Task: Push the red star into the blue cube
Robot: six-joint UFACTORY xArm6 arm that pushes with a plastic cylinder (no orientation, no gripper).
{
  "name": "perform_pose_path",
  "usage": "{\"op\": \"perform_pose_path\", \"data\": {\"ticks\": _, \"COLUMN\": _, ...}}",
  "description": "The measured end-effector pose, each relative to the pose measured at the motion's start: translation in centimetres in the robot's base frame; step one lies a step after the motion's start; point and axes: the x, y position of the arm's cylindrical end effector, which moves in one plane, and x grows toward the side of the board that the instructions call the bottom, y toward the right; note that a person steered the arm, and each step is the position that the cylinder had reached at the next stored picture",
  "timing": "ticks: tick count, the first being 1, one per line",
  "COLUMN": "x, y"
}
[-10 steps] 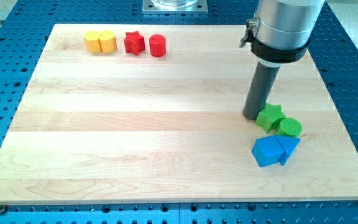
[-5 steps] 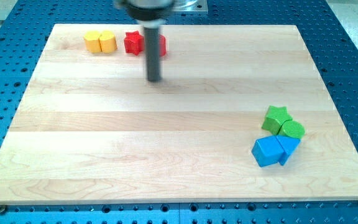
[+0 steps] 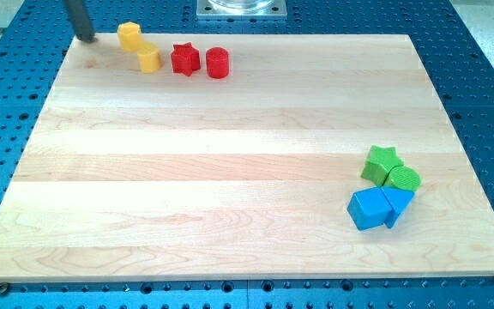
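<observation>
The red star (image 3: pixel 184 59) lies near the view's top, left of centre, with a red cylinder (image 3: pixel 218 63) just to its right. The blue cube (image 3: pixel 368 209) sits at the lower right, touching a second blue block (image 3: pixel 397 204) on its right. My tip (image 3: pixel 85 37) is at the board's top left corner, well left of the red star and left of the two yellow blocks. It touches no block.
Two yellow blocks (image 3: pixel 129 36) (image 3: pixel 148 58) lie left of the red star, set diagonally. A green star (image 3: pixel 381 162) and a green cylinder (image 3: pixel 402 179) sit just above the blue blocks. The wooden board (image 3: pixel 230 154) rests on a blue perforated table.
My tip has swept from beside the green star at the right, across the top, to the top left corner. The two yellow blocks have shifted from side by side to a diagonal.
</observation>
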Motion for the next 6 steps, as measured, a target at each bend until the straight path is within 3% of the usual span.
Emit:
{"op": "perform_pose_path", "data": {"ticks": 1, "x": 0.7, "y": 7.5}}
{"op": "perform_pose_path", "data": {"ticks": 4, "x": 17.8, "y": 23.0}}
{"op": "perform_pose_path", "data": {"ticks": 5, "x": 16.5, "y": 17.4}}
{"op": "perform_pose_path", "data": {"ticks": 6, "x": 10.5, "y": 15.2}}
